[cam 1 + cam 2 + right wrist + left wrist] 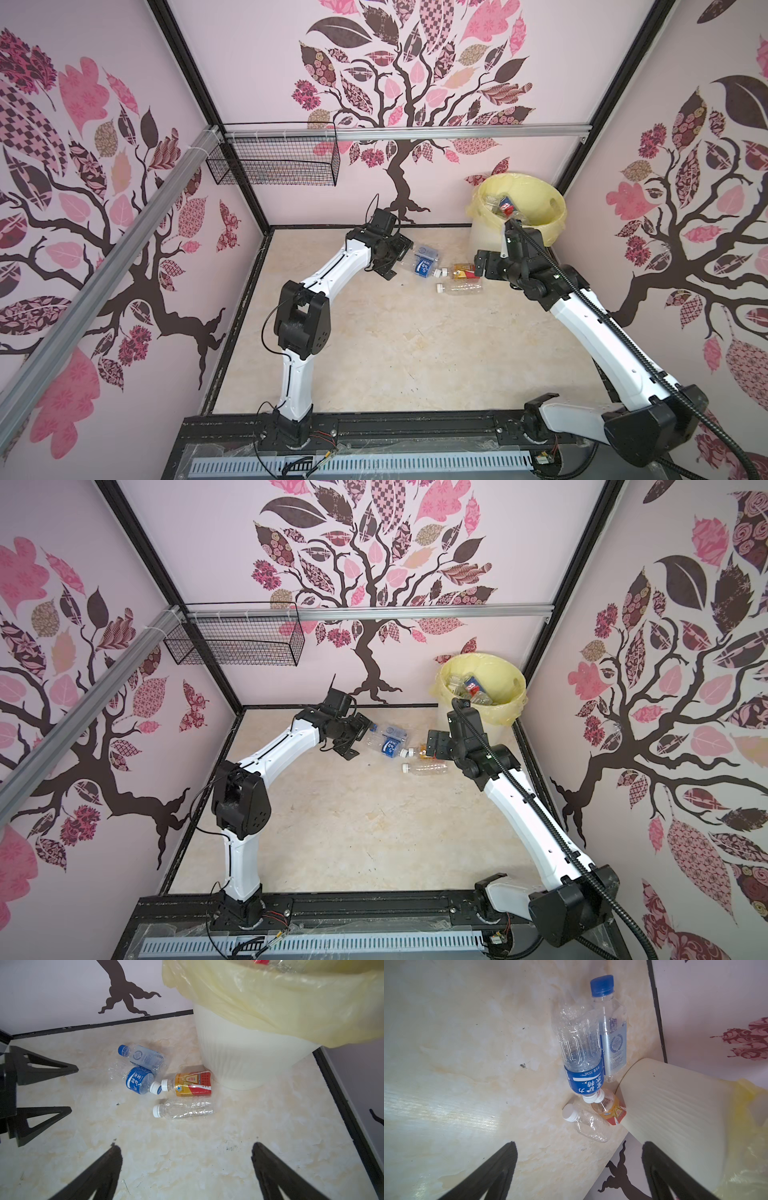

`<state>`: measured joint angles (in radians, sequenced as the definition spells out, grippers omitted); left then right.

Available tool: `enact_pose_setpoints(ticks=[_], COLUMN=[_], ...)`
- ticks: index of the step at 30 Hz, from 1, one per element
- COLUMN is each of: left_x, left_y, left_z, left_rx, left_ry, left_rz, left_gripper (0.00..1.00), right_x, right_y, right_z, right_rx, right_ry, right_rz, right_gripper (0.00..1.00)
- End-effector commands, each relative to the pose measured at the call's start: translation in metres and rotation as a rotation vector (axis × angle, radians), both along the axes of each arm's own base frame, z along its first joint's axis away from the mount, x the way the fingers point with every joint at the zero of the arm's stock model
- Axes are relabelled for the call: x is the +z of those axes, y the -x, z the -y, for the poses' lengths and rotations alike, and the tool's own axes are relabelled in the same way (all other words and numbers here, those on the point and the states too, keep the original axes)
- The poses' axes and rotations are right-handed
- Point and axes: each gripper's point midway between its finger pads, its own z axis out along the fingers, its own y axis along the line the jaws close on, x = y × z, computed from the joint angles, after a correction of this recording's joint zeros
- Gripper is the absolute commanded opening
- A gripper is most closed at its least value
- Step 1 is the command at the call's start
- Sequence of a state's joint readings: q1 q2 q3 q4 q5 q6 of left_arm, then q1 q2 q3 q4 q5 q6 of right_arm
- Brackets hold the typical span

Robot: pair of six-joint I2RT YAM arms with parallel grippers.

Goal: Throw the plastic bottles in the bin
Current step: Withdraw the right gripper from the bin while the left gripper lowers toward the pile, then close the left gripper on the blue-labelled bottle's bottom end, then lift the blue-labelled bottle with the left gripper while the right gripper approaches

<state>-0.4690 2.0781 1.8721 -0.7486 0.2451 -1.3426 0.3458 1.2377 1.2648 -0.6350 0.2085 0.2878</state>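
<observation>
Bottle-clearing task, approach step: both claws empty, four bottles left on the cream marbled tabletop [374,353] near its far right corner.

(a) Left claw [397,259]: fingers spread wide, holding nothing, poised just beside the left end of the bottle group.

(b) Clear plastic bottle with blue cap and pale silver-blue label [145,1056], lying on its side nearest the far edge. Touching it is a crumpled clear bottle with white cap and dark blue label [139,1080].

(c) Short bottle with white cap and red-gold label [191,1084], on its side, its cap almost meeting that of the dark-blue-labelled bottle, its base against the bin's foot.

(d) Clear label-free bottle with white cap [185,1110], lying apart on the near side of the group.

(e) Right claw [482,266]: likewise spread and empty, above the right end of the group.

(f) Round white ribbed bin lined with a pale yellow bag [486,237], in the far right corner, already holding several bottles.

Next move, as judged: one claw must descend across a single bottle's body and pinch it. The label-free bottle looks easiest, since the touching pair risks a double or slipping grasp.
</observation>
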Motion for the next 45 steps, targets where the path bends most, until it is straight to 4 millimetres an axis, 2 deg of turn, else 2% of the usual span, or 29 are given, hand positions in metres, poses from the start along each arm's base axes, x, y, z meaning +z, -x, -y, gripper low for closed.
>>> enact_pose_setpoints(ticks=[1, 4, 12, 20, 24, 31, 37, 40, 42, 43, 45], left_x=[-0.002, -0.005, -0.040, -0.072, -0.089, -0.111, -0.121, -0.115, -0.099, -0.099, -0.080], left_y=[-0.016, -0.029, -0.053, -0.070, -0.071, -0.064, -0.040, -0.026, -0.021, -0.013, -0.008], left_z=[0.009, 0.014, 0.024, 0.033, 0.035, 0.032, 0.025, 0.020, 0.020, 0.017, 0.017], left_rx=[0.025, 0.030, 0.049, 0.032, 0.021, -0.020, -0.071, -0.099, -0.121, -0.140, -0.174], left_ry=[0.045, 0.051, 0.052, 0.037, 0.026, -0.022, -0.059, -0.066, -0.055, -0.062, -0.058], left_rz=[0.006, 0.020, 0.006, -0.007, -0.035, -0.059, -0.100, -0.098, -0.066, -0.068, -0.032], left_gripper=[0.97, 0.97, 0.97, 0.94, 0.90, 0.81, 0.70, 0.61, 0.56, 0.54, 0.53], right_x=[0.001, -0.002, -0.006, -0.004, -0.006, -0.011, -0.012, -0.014, -0.013, -0.012, -0.010], right_y=[0.014, 0.018, 0.022, 0.015, 0.012, 0.009, 0.005, 0.003, 0.004, 0.005, 0.007], right_z=[0.002, 0.004, 0.004, 0.003, 0.004, 0.004, -0.002, -0.012, -0.021, -0.027, -0.038], right_rx=[0.014, 0.010, 0.014, 0.013, 0.010, 0.008, 0.028, 0.068, 0.108, 0.135, 0.182], right_ry=[0.008, 0.006, 0.005, 0.020, 0.031, 0.039, 0.028, -0.004, -0.043, -0.066, -0.109], right_rz=[-0.012, -0.020, -0.026, -0.020, -0.022, -0.026, -0.025, -0.035, -0.033, -0.033, -0.036], right_gripper=[0.99, 0.99, 0.99, 1.00, 0.99, 1.00, 1.00, 1.00, 0.99, 1.00, 1.00])
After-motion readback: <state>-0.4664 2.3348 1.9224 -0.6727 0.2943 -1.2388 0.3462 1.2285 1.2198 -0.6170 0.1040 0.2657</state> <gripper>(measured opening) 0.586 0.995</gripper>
